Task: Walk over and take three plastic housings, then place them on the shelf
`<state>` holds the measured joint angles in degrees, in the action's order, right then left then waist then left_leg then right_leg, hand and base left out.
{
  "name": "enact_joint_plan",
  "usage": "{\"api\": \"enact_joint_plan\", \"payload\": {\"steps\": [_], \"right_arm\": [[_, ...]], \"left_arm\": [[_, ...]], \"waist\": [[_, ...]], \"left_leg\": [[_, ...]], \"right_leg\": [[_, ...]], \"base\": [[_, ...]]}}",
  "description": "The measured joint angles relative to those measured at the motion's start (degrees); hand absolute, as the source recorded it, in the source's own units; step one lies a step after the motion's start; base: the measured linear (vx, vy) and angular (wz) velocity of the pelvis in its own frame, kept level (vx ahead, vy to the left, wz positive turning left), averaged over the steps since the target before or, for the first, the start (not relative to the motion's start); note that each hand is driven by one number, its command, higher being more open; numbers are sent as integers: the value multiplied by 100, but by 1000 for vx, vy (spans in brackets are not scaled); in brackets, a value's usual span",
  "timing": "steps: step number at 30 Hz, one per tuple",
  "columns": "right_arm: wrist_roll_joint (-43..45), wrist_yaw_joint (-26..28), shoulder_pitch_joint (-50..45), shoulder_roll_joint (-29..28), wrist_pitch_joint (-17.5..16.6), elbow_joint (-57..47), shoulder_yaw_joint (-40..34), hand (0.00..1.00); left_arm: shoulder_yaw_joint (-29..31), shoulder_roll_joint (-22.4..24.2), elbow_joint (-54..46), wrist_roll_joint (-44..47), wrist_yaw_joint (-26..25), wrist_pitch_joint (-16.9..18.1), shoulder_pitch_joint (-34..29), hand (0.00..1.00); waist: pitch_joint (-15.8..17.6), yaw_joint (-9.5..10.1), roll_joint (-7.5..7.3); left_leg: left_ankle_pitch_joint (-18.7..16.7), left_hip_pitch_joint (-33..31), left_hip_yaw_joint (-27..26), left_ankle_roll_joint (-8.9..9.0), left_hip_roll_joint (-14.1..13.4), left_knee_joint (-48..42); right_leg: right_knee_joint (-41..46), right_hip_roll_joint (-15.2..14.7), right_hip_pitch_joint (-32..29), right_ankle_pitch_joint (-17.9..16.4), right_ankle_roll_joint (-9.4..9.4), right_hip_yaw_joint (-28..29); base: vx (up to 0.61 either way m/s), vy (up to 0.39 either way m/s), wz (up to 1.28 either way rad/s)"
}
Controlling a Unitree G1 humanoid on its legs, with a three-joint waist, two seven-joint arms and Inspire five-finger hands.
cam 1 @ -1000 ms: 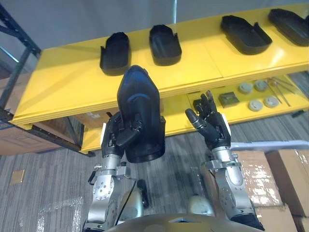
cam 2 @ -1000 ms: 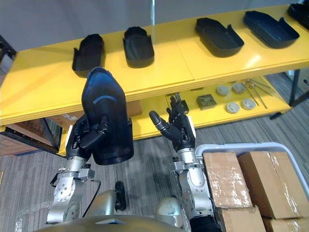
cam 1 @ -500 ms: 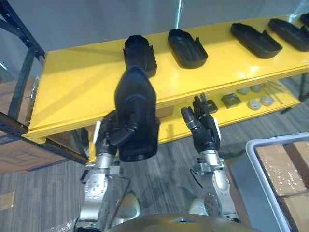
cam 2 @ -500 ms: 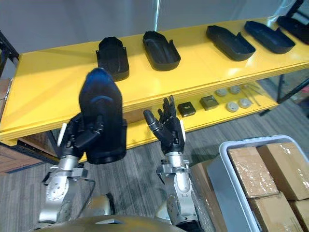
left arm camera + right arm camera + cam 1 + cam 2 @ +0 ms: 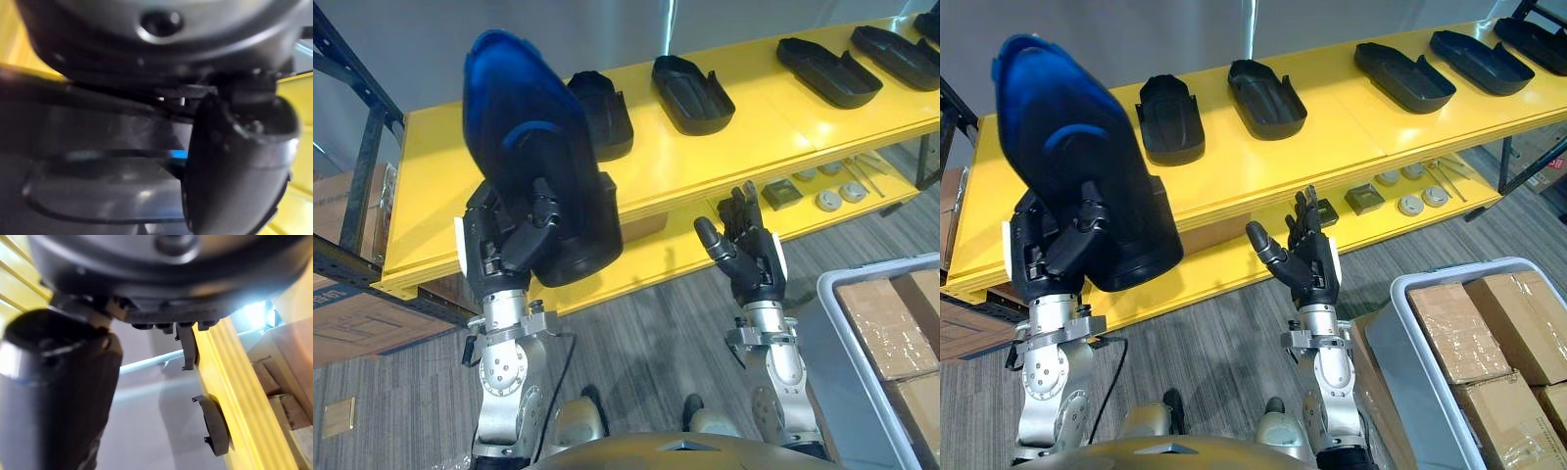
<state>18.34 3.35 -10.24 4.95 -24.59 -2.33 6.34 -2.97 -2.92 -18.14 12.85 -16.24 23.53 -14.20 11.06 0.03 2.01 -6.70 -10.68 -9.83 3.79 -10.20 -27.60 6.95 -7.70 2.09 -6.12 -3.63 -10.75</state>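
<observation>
The left hand [image 5: 506,245] clasps a black housing [image 5: 533,147] by its lower end, upright before the yellow shelf [image 5: 754,127]; the right hand [image 5: 754,266] is spread and empty near the shelf's front edge; so low a grip could let the housing tip out, or knock the housings [image 5: 690,93] lying on the shelf.

Bright overhead light glares on the yellow shelf [image 5: 754,119] and sheens the housing [image 5: 524,147] blue.

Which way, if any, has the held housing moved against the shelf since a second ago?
Yes. The housing in the left hand has risen: its tip, earlier below the shelved housing, now shows past it against the grey wall.
</observation>
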Motion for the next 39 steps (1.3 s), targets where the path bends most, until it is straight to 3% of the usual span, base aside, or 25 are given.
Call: {"api": "enact_joint_plan", "payload": {"steps": [3,5,7,10,12,14,16,21,26,28,31,35,39], "right_arm": [[6,104,55,16,-19,-147,8,100],[11,208,234,140,-91,-166,-50,100],[2,265,327,231,-119,-161,-47,100],[16,252,398,164,-132,-122,28,100],[12,266,398,152,-130,-119,240,100],[-10,248,390,121,-110,-119,348,100],[-108,225,309,34,-43,-116,361,100],[-358,175,-187,-21,322,45,311,100],[-913,162,-776,102,550,719,-29,100],[-1013,405,-1142,435,565,1076,-138,100],[-1006,664,-1338,715,563,1416,-161,100],[-1004,912,-1238,933,459,1559,320,100],[-988,1072,-589,965,281,1562,1173,100]], "left_arm": [[168,129,11,3,-143,44,-55,0],[174,124,11,-25,-235,144,-40,0],[185,115,17,-222,-331,143,-7,0],[217,26,82,-265,-407,104,124,0],[417,5,79,-531,-499,-69,91,0],[637,-88,70,-681,-537,-157,97,0],[884,-220,60,-695,-571,-316,109,0],[1310,-311,82,-676,-711,-773,209,0],[1679,-856,741,-634,-1129,-975,1179,0],[1858,-1269,1526,-527,-1368,-1018,1831,0],[1910,-1614,2256,-123,-1499,-1027,2393,0],[1741,-1729,3234,139,-1610,-1148,3093,0],[1453,-1731,3449,275,-1618,-1237,3331,0]], "waist": [[27,-15,-27],[-12,-32,81],[-20,-22,100],[-2,-42,-125],[-62,-32,-222],[-74,-39,-229],[-82,-44,-229],[-206,-184,-221],[-234,-386,-184],[-226,-567,-129],[-228,-685,-102],[-218,-803,-86],[-89,-735,-7]], "left_leg": [[43,-46,136,10,-32,-208],[100,131,306,-38,-84,435],[103,421,417,185,-11,902],[190,725,279,155,323,1441],[332,967,175,55,584,1823],[413,1035,136,20,673,2025],[486,1033,80,45,688,2163],[543,1016,-33,124,541,2265],[562,1004,-292,185,375,2301],[562,1018,-352,187,365,2326],[577,1031,-446,193,364,2372],[604,1009,-480,194,355,2377],[645,980,-415,188,361,2385]], "right_leg": [[-11,-87,176,61,-79,0],[54,-126,89,101,-151,57],[78,-184,51,126,-240,171],[68,-456,41,209,-384,196],[-34,-681,121,263,-466,225],[-78,-756,120,273,-479,221],[-196,-758,95,331,-557,211],[-338,-574,7,438,-508,252],[-417,-402,-175,557,-498,510],[-414,-388,-216,562,-501,583],[-402,-376,-324,578,-512,732],[-391,-364,-385,600,-507,792],[-334,-365,-402,596,-495,757]], "base": [[49,27,-5],[18,60,-12],[30,198,-20],[3,177,-9],[-11,114,-7],[-17,51,0],[-20,18,-1],[10,-29,-12],[13,-37,-29],[11,-9,-17],[-8,8,-23],[-20,0,-6],[-38,-5,7]]}}
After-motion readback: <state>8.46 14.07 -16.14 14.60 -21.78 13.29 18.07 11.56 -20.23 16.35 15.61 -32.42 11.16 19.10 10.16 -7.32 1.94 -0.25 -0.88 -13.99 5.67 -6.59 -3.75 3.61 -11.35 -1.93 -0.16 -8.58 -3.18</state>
